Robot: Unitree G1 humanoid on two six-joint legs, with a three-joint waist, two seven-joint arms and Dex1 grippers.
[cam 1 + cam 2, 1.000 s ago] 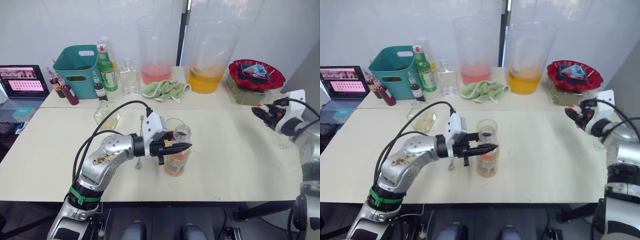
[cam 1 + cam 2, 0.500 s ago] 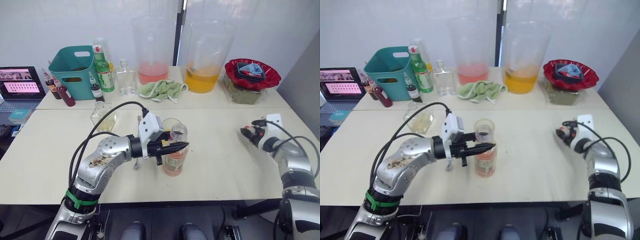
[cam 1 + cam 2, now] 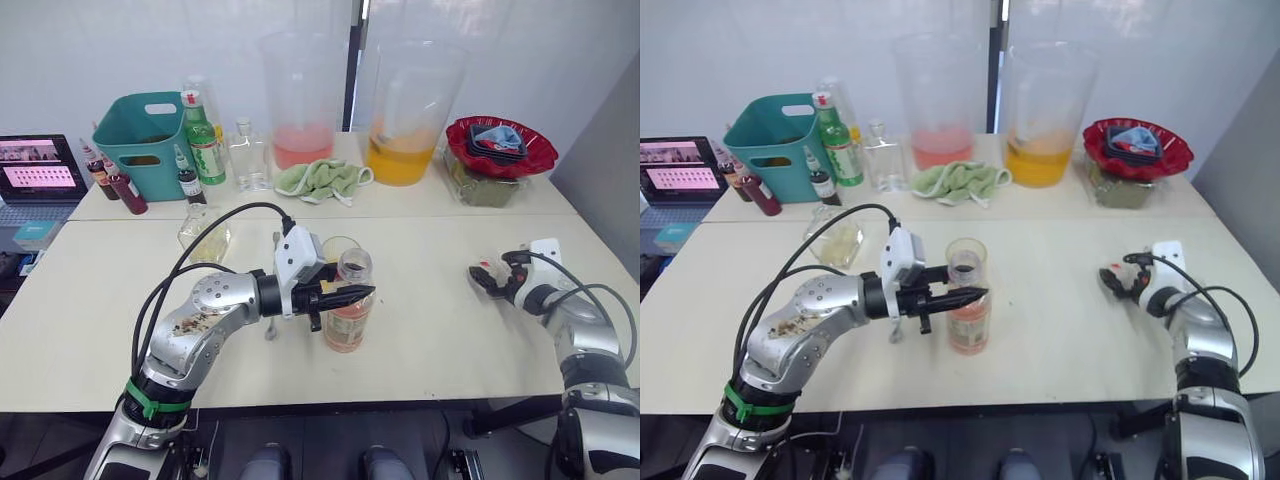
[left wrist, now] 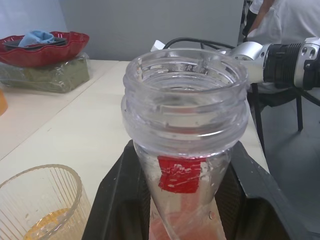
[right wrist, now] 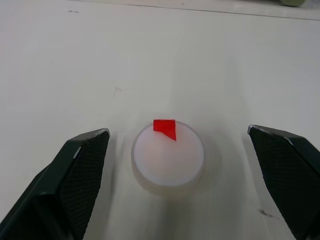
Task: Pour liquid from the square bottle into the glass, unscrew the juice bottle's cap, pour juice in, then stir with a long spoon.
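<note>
The juice bottle (image 3: 347,305) stands upright near the middle of the table (image 3: 440,330), its neck open and threads bare, with the left pincer (image 3: 352,293) closed on it: the left wrist view shows the two black fingers (image 4: 120,200) pressed against either side of the bottle below the neck. The juice bottle's cap (image 5: 168,157) lies on the table far to the right, red spot up, between the widely spread fingers of the right pincer (image 5: 180,185), which touch nothing. So the unscrewing looks done and the cap set down.

The glass (image 4: 42,200) stands just beside the bottle, on its far side, and holds a little yellow-orange liquid at the bottom, which suggests the first pour from the square bottle (image 3: 205,235) is also finished; that bottle sits further left on the table, apart from both arms. A thin metal handle beside the left arm may be the long spoon (image 3: 272,300), lying on the table.

Left to do, by my reading: tip the juice into the glass, then stir with the spoon.
</note>
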